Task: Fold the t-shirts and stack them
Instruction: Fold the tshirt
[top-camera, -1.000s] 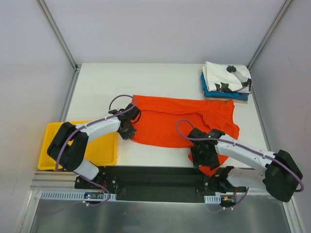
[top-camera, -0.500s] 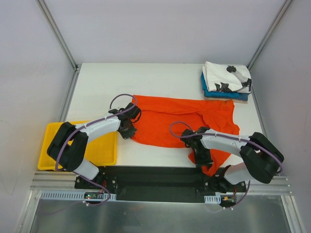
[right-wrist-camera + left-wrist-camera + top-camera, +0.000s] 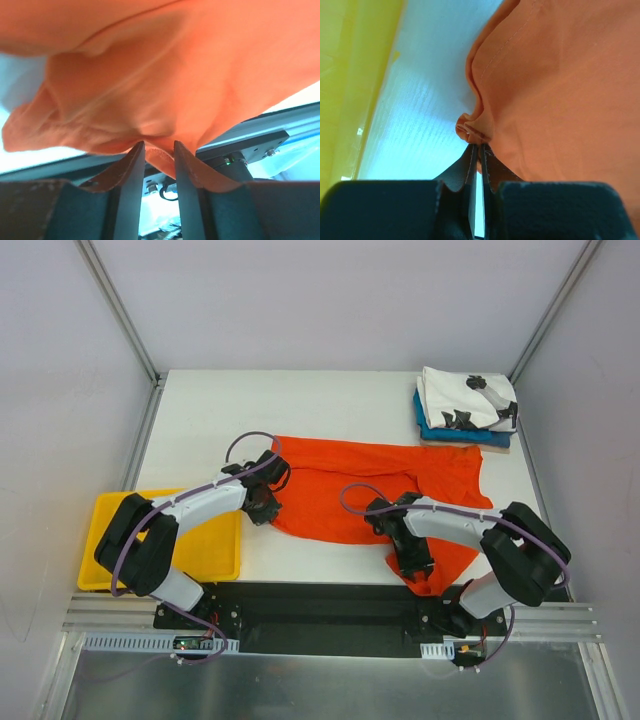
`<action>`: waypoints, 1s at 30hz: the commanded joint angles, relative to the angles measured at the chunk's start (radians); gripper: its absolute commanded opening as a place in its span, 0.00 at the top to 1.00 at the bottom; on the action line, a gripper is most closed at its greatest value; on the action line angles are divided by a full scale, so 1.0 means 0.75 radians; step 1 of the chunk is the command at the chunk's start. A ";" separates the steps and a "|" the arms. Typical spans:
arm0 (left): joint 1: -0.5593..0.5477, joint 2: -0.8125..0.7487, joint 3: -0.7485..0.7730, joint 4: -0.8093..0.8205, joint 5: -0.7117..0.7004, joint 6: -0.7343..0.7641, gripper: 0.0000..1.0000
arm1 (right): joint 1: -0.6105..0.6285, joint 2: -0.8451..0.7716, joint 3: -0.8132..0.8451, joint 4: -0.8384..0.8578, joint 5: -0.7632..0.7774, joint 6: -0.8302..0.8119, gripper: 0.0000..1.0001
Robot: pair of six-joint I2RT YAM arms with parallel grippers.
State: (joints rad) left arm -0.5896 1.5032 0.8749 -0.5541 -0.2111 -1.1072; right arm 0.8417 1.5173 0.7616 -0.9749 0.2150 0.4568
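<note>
The orange-red t-shirt [image 3: 350, 485] lies spread across the middle of the table. My left gripper [image 3: 265, 503] is shut on a bunched fold of its left edge, which shows in the left wrist view [image 3: 479, 146] with the shirt [image 3: 555, 85] to the right. My right gripper [image 3: 414, 562] is slightly open at the shirt's near right edge by the table's front. In the right wrist view [image 3: 159, 148] a fold of orange cloth [image 3: 175, 75] sits between the jaws. The white t-shirt with black marks [image 3: 468, 397] lies folded on the teal-blue t-shirt [image 3: 465, 436] at the far right corner.
A yellow plastic tray [image 3: 110, 540] sits at the near left, beneath my left arm, and also shows in the left wrist view [image 3: 350, 75]. The black base rail [image 3: 320, 605] runs along the table's front edge.
My right gripper has shifted left along the near edge with the orange cloth, and its arm has swung round. The left gripper has stayed put.
</note>
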 commanded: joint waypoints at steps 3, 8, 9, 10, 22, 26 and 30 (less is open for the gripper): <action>-0.007 -0.033 0.026 -0.010 -0.005 0.018 1.00 | 0.015 -0.021 0.044 0.066 -0.209 -0.208 0.63; -0.007 -0.016 0.040 -0.010 0.005 0.026 1.00 | 0.017 0.085 0.105 0.091 -0.250 -0.245 0.62; -0.007 -0.020 0.040 -0.010 0.003 0.028 1.00 | 0.017 0.092 0.103 0.103 -0.266 -0.243 0.62; -0.007 -0.022 0.040 -0.010 -0.001 0.026 1.00 | 0.015 0.100 0.099 0.105 -0.258 -0.239 0.61; -0.005 -0.026 0.052 -0.010 -0.015 0.034 1.00 | 0.009 0.194 0.122 0.097 -0.184 -0.079 0.75; -0.005 -0.026 0.063 -0.012 -0.015 0.038 1.00 | -0.016 0.182 0.120 0.105 -0.172 -0.059 0.98; -0.005 -0.035 0.067 -0.012 -0.021 0.045 1.00 | -0.065 0.127 0.195 -0.035 0.052 -0.075 0.99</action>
State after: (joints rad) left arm -0.5896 1.4998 0.8928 -0.5541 -0.2108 -1.0878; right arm 0.8295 1.6474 0.8543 -0.9401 0.0696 0.3801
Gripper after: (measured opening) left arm 0.011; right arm 0.016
